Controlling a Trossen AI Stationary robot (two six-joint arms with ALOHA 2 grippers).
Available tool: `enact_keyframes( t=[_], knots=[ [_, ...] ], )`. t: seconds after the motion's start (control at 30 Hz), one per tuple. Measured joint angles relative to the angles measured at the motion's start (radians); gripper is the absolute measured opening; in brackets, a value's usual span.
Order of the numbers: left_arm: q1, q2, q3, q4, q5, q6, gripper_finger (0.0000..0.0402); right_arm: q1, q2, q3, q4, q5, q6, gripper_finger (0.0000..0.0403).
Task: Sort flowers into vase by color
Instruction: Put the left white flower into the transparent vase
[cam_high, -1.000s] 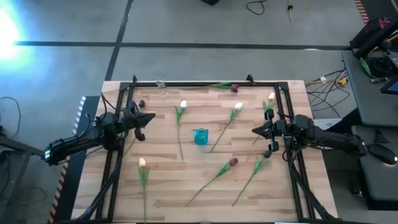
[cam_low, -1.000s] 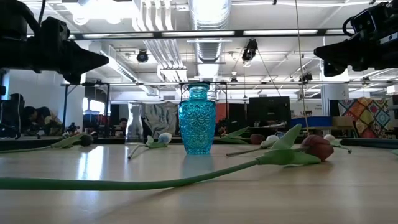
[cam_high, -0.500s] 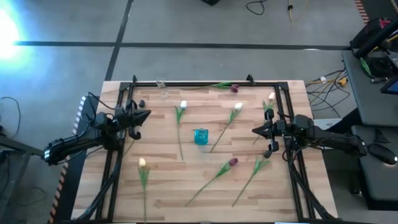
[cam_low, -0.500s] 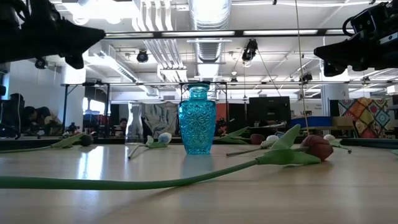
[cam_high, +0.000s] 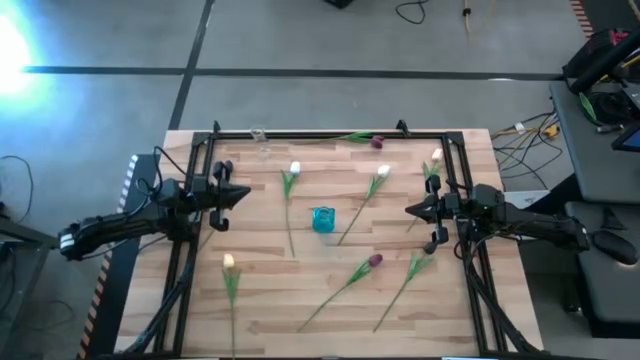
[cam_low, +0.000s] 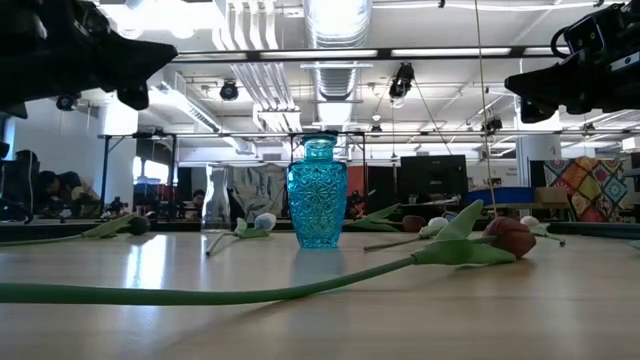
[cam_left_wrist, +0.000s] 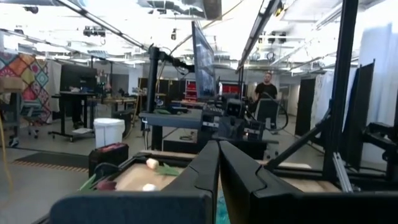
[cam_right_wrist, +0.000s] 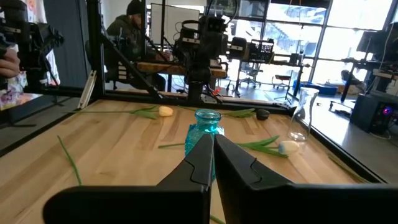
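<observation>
A blue glass vase (cam_high: 322, 219) (cam_low: 317, 195) (cam_right_wrist: 208, 121) stands upright mid-table. A clear glass vase (cam_high: 259, 135) (cam_right_wrist: 300, 119) stands at the far edge. Tulips lie flat on the wood around them: two white ones (cam_high: 294, 168) (cam_high: 383, 171), cream ones (cam_high: 436, 155) (cam_high: 228, 262), and purple ones (cam_high: 375, 260) (cam_high: 377, 142). My left gripper (cam_high: 246, 193) (cam_left_wrist: 218, 149) hovers shut above the table's left side, pointing at the blue vase. My right gripper (cam_high: 408, 210) (cam_right_wrist: 212, 144) hovers shut over the right side, facing it too.
A dark metal frame (cam_high: 205, 150) runs along the table's left, far and right edges. Another tulip with a green leaf (cam_high: 415, 265) lies near the right arm. A long stem (cam_low: 200, 295) crosses the near table. People and desks fill the room beyond.
My left gripper has risen well above the table and stayed shut. The right arm and the flowers have kept still.
</observation>
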Motion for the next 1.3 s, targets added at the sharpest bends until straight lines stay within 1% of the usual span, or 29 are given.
enact_keyframes(
  t=[0.1, 0.23, 0.37, 0.43, 0.57, 0.7, 0.87, 1.0, 1.07, 1.2, 1.3],
  knots=[
    [0.0, 0.019, 0.0, 0.034, 0.0, 0.004, 0.0, 0.0, 0.0, 0.0, 0.0, 0.0, 0.0, 0.0009],
    [0.0, 0.02, 0.0, 0.036, 0.0, 0.003, 0.0, 0.0, 0.0, 0.0, 0.0, 0.0, 0.0, 0.0009],
    [0.0, 0.02, 0.0, 0.038, 0.0, 0.04, 0.0, 0.0, 0.0, 0.0, 0.0, 0.0, 0.0, 0.0009],
    [0.0, 0.019, 0.0, 0.054, 0.001, 0.024, 0.0, 0.0, 0.0, 0.0, 0.0, 0.0, 0.0, 0.0009],
    [0.0, 0.005, 0.0, 0.034, 0.053, 0.025, 0.0, 0.0, 0.0, 0.0, 0.0, 0.0, 0.0, 0.0009],
    [0.0, 0.001, 0.0, -0.002, 0.054, 0.022, 0.0, 0.0, 0.0, 0.0, 0.0, 0.0, 0.0, 0.0009],
    [0.0, 0.002, 0.002, 0.038, 0.038, -0.077, 0.0, 0.0, 0.0, 0.0, 0.0, 0.0, 0.0, 0.0009],
    [0.0, -0.009, 0.042, -0.103, 0.062, -0.042, 0.0, 0.0, 0.0, 0.0, 0.0, 0.0, 0.0, 0.0009],
    [0.0, 0.001, 0.048, -0.14, 0.072, -0.039, 0.0, 0.0, -0.001, 0.0, 0.0, 0.0, 0.0, 0.0009],
    [0.0, 0.023, 0.048, -0.161, 0.078, -0.057, 0.0, 0.0, -0.001, 0.0, 0.0, 0.0, 0.0, 0.0009],
    [0.0, 0.03, 0.049, -0.158, 0.079, -0.025, 0.0, 0.0, -0.001, 0.0, 0.0, 0.0, 0.0, 0.0009]
  ],
)
